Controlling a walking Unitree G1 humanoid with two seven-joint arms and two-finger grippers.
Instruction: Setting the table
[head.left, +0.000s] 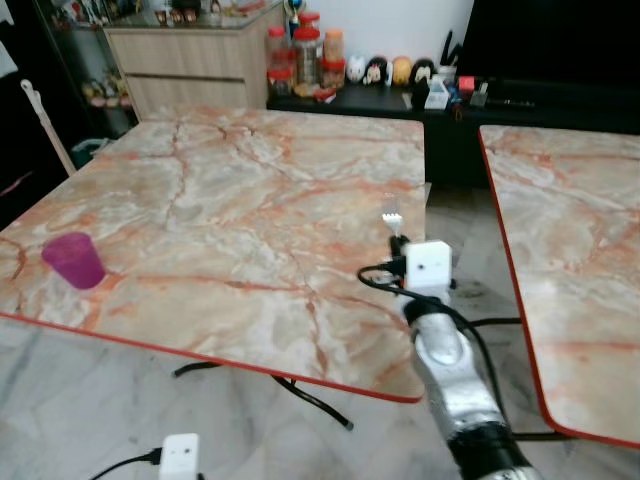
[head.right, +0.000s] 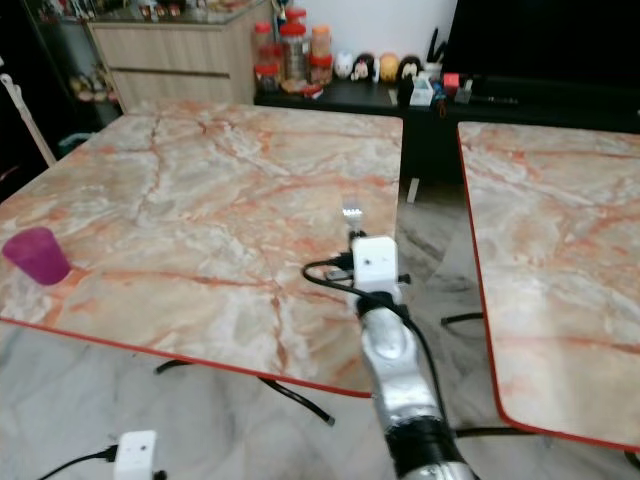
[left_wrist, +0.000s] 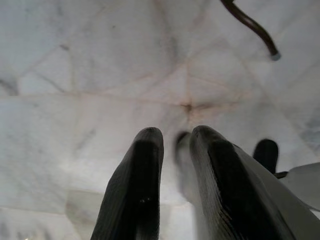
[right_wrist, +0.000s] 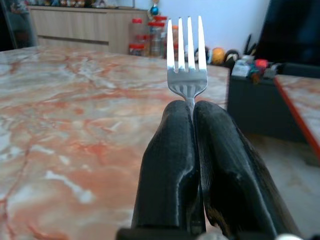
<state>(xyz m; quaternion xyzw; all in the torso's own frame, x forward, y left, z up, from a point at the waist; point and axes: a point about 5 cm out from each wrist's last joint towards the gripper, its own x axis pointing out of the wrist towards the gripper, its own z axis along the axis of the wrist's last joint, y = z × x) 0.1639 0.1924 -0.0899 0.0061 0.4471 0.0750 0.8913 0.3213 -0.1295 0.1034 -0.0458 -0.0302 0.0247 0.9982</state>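
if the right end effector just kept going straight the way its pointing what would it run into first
Probably nothing soon: the right end effector, shut on the fork, points low across the marble table toward the far jars. Depth is hard to judge.

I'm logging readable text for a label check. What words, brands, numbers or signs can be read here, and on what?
None can be read.
Red-lidded jars on the black sideboard: labels too small and blurred.
Small boxes on the same sideboard: print illegible.
Pink plastic cup: plain.
Silver metal fork clamped in the right tool: no marking visible.
White wrist camera box: blank.
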